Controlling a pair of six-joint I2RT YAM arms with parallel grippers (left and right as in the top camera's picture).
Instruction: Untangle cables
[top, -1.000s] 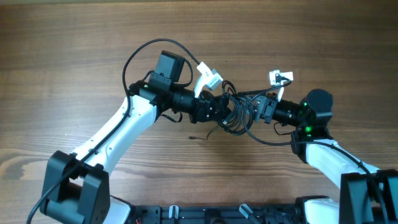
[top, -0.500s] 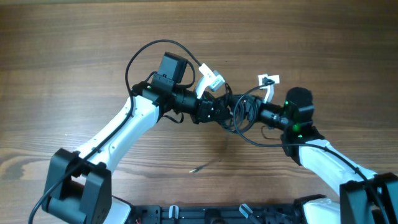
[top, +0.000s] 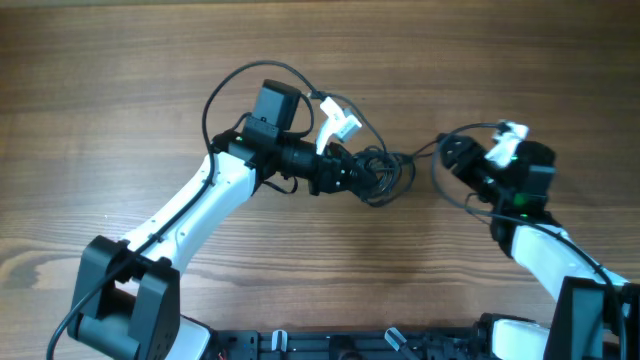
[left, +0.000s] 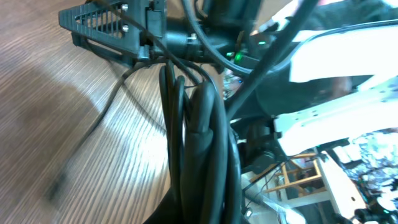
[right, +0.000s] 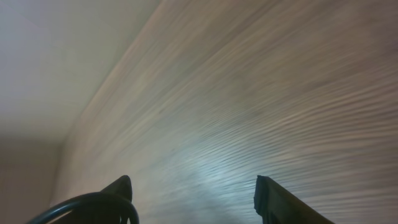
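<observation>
Left pincer (top: 362, 176) clamped on the cables (top: 388, 177): a knotted black bundle bunched at its tips, near the middle of the bench (top: 120, 80). Right pincer (right: 193, 186) spread wide, a cable loop still caught on one finger; it sits apart, to the bundle's right.

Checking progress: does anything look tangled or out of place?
Yes: the thin black cables hang as one knotted bundle at the left gripper, while the right gripper is open with a cable loop still caught on one finger.

Bare brown wood-grain table (top: 120, 80)
</observation>
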